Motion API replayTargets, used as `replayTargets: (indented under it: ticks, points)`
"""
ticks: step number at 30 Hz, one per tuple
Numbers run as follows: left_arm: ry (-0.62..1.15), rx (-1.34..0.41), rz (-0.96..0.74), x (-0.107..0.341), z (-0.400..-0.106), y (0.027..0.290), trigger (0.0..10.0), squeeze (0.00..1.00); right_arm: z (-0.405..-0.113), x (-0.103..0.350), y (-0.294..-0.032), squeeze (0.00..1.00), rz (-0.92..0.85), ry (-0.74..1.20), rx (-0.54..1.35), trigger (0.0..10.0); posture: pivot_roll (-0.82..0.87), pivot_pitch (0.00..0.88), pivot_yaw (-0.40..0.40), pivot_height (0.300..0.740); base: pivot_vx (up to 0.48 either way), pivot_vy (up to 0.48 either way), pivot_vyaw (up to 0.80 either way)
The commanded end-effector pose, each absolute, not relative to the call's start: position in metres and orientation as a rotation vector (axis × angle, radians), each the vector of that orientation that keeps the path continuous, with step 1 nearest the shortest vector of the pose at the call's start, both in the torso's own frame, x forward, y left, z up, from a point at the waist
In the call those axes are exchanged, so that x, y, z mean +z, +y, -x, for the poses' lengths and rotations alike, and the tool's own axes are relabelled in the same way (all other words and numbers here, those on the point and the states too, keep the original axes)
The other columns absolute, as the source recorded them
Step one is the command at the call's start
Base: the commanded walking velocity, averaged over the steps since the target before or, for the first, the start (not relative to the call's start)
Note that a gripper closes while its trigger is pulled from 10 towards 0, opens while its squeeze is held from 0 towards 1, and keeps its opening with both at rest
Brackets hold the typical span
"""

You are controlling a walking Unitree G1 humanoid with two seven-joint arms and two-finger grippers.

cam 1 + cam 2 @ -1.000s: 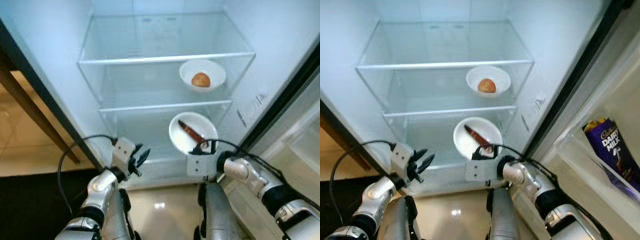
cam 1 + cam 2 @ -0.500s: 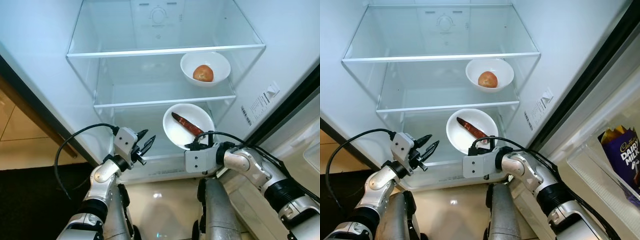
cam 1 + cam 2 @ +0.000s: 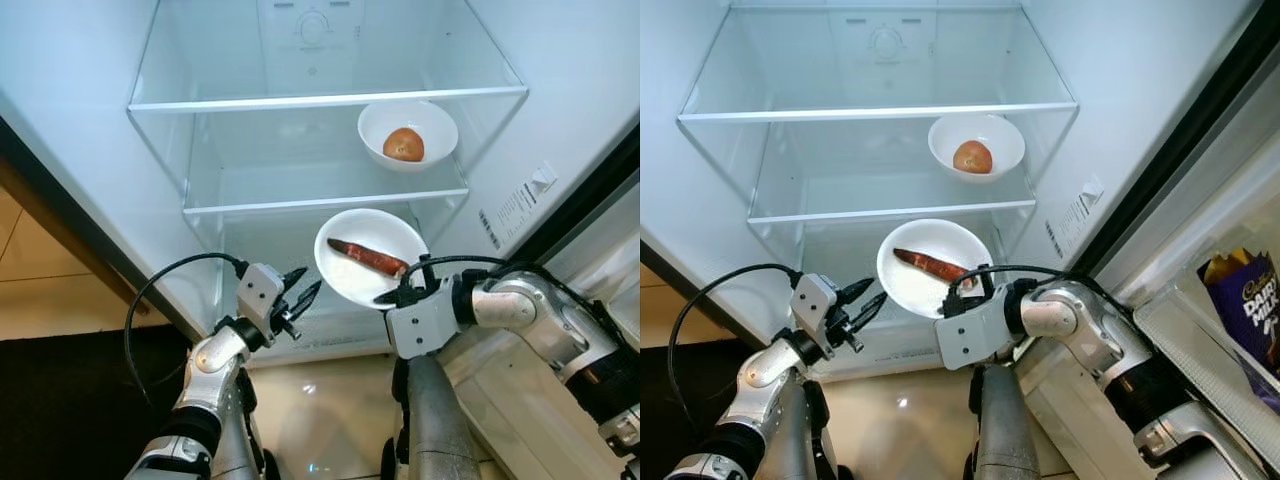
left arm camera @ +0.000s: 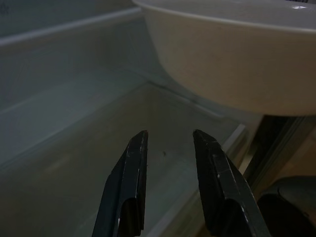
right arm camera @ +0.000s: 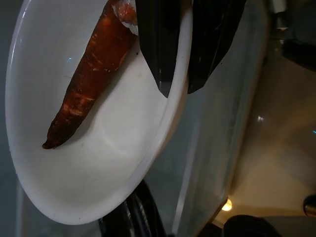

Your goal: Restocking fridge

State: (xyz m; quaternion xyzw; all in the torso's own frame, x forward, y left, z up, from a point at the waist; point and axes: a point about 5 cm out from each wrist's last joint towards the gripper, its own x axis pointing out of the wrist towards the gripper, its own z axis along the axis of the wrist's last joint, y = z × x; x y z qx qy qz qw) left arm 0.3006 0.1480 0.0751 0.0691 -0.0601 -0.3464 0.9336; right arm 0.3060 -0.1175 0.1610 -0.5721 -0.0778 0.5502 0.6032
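Shifted since half a second ago: white bowl (image 3: 368, 255) drawn a little out and toward the robot's left, right arm's elbow swung wider; left gripper (image 3: 302, 293) barely displaced.

Head views: open fridge (image 3: 90, 110) with glass shelves (image 3: 320, 100). Upper bowl (image 3: 408, 132) with a round orange fruit (image 3: 404, 145) parked on the middle shelf, right side. Lower white bowl carrying a carrot (image 3: 368, 257), held at its near rim by the right gripper (image 3: 404, 294), in front of the lowest compartment, under the middle shelf. Left gripper just beside the bowl's left edge, apart from it, fingers narrowly parted and holding nothing. Purple chocolate packet (image 3: 1248, 305) in the door rack.

Left wrist view: two black fingers (image 4: 131, 177) with a slim gap, bowl underside (image 4: 232, 59) above and beyond, bare shelf floor below.

Right wrist view: fingers (image 5: 158, 44) pinching the rim (image 5: 180, 74), one inside, one outside; carrot's thick end touching the inner finger.

Assessment: bowl judged rigid, smooth, breakable, probably slippery at a single rim pinch; carrot loose and liable to roll if tilted. Level carriage advised, with second support under the opposite rim.
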Motion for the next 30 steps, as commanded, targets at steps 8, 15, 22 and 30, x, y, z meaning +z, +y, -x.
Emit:
replayTargets:
  ticks: [8,15,22,30]
  points:
    - [-0.250,-0.723,-0.048,0.102,-0.305,0.156,10.0,0.00,-0.316,0.186,-0.113,0.00,1.429,-0.228,1.297,10.0,-0.06,0.215,-0.068,0.485,0.000,0.000,0.00]
    - [-0.145,-0.710,-0.051,0.084,-0.292,0.181,10.0,0.00,-0.311,0.187,-0.108,0.00,1.443,-0.225,1.357,10.0,-0.05,0.219,-0.068,0.485,0.000,0.000,0.00]
    - [-0.110,-0.657,-0.031,0.079,-0.286,0.201,10.0,0.00,-0.312,0.194,-0.100,0.00,1.452,-0.262,1.376,10.0,-0.05,0.219,-0.066,0.485,0.000,0.000,0.00]
    - [-0.148,-0.594,0.001,0.085,-0.281,0.217,10.0,0.00,-0.319,0.206,-0.084,0.00,1.477,-0.316,1.385,10.0,-0.05,0.215,-0.082,0.485,0.000,0.000,0.00]
